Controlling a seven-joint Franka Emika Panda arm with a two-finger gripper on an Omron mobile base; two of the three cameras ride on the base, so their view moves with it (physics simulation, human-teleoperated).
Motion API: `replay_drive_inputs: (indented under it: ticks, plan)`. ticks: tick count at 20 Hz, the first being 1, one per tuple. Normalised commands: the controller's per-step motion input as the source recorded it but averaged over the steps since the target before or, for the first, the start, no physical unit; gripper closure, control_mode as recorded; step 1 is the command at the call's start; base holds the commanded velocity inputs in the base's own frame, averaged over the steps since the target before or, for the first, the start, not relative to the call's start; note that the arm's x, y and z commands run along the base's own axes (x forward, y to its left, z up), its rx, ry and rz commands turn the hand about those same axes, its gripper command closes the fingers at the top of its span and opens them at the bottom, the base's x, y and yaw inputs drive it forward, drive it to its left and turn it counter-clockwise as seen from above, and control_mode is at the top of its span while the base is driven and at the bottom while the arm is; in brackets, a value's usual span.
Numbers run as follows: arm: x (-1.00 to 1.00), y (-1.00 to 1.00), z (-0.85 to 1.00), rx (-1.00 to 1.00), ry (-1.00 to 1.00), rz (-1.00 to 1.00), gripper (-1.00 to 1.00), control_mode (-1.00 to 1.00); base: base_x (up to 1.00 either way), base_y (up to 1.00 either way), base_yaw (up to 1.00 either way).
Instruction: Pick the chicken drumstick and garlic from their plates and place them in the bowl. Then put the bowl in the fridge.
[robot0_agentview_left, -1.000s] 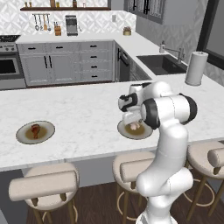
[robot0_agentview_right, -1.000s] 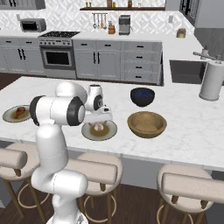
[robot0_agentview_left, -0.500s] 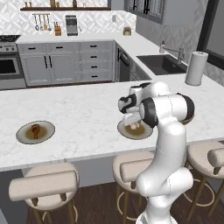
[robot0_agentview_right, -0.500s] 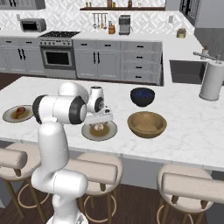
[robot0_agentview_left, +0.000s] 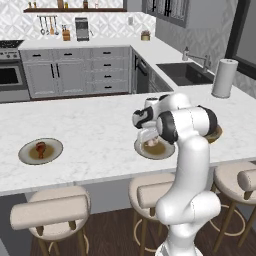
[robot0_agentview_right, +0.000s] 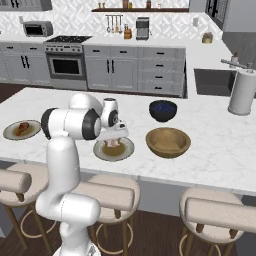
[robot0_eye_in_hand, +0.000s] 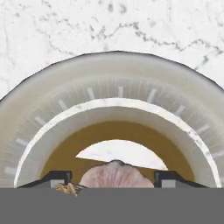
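1. Left base view: a white marble counter (robot0_agentview_left: 95, 135) runs across the kitchen, with stools along its near edge. Grey cabinets, a stove and a sink stand at the far walls, and a paper towel roll (robot0_agentview_left: 223, 78) is at the far right. A plate (robot0_agentview_left: 40, 150) on the left holds the chicken drumstick (robot0_agentview_left: 40, 148). The arm bends over a second plate (robot0_agentview_left: 154, 148) near the middle, its gripper (robot0_agentview_left: 149, 137) pointing down just above the dish.

2. Right base view: the drumstick plate lies at the far left. The gripper (robot0_agentview_right: 114, 138) hangs low over the middle plate, where the garlic (robot0_agentview_right: 113, 143) is between the fingers. Just right is the wooden bowl (robot0_agentview_right: 168, 142), and a dark blue bowl (robot0_agentview_right: 163, 110) sits behind it.

3. Hand view: the fingers (robot0_eye_in_hand: 56, 178) stand on either side of the pale garlic, partly open. I cannot tell whether they touch or grip it.
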Motion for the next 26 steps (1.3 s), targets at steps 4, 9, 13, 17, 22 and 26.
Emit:
replay_drive_inputs:
  ticks: [4, 9, 13, 17, 22, 26]
  plan:
    - [-0.10, -0.04, 0.05, 0.00, 0.01, -0.01, 1.00, -1.00, 0.00, 0.00, 0.00]
    - [-0.18, -0.33, 0.53, 0.00, -0.01, -0.11, 1.00, -1.00, 0.00, 0.00, 0.00]
    - [-0.03, -0.59, 0.79, 0.00, 0.00, -0.14, 1.00, -1.00, 0.00, 0.00, 0.00]
    - [0.00, -0.94, 0.95, -0.01, 0.02, -0.13, 1.00, -1.00, 0.00, 0.00, 0.00]
    - [0.00, -0.97, 0.71, -0.01, 0.03, -0.13, 1.00, -1.00, 0.00, 0.00, 0.00]
    - [0.00, -1.00, -0.05, 0.04, 0.01, -0.12, 1.00, -1.00, 0.00, 0.00, 0.00]
